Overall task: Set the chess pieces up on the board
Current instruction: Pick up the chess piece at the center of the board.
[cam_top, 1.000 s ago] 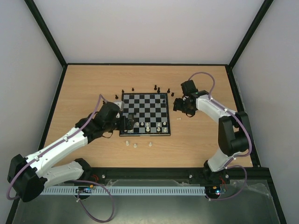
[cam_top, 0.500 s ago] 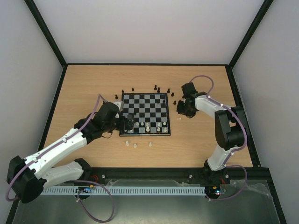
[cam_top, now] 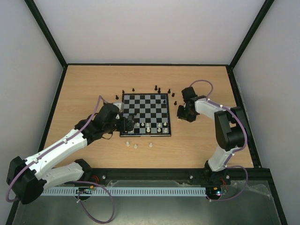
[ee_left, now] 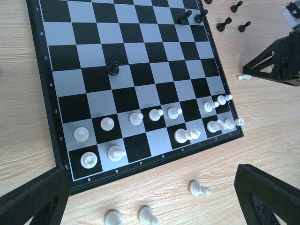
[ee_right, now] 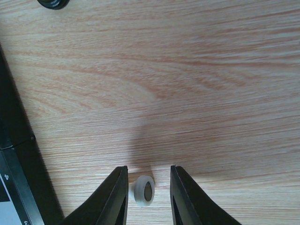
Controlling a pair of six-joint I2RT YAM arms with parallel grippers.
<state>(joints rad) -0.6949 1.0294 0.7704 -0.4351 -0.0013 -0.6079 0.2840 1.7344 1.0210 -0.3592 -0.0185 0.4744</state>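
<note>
Here the right pincer [ee_right: 147, 172] is down at the wooden surface [ee_right: 211, 93], just off the right side of the board [cam_top: 145, 105]. Its two fingers [ee_right: 115, 199] are set a little apart, with a fallen white piece [ee_right: 144, 191] lying on its side between them. A thin strip of wood shows on either side of the piece, so the fingers straddle it without touching it. The left pincer [ee_left: 152, 174] hangs above the near left part of the board, its jaws spread wide and holding nothing. On the board, the white pieces [ee_left: 156, 114] stand in the two rows nearest the arms, some tilted or crowded together towards the right-hand corner. A lone black pawn [ee_left: 113, 69] stands further in, towards the middle of the board, and two more black pieces [ee_left: 183, 18] sit at the far right corner. Three loose white pieces [ee_left: 147, 214] rest on the surface just off the near edge of the board, between the left pincer's fingers in its wrist view. The remaining black pieces [cam_top: 154, 87] are scattered on the wood along the far edge and past the far right corner, off the squares.
</note>
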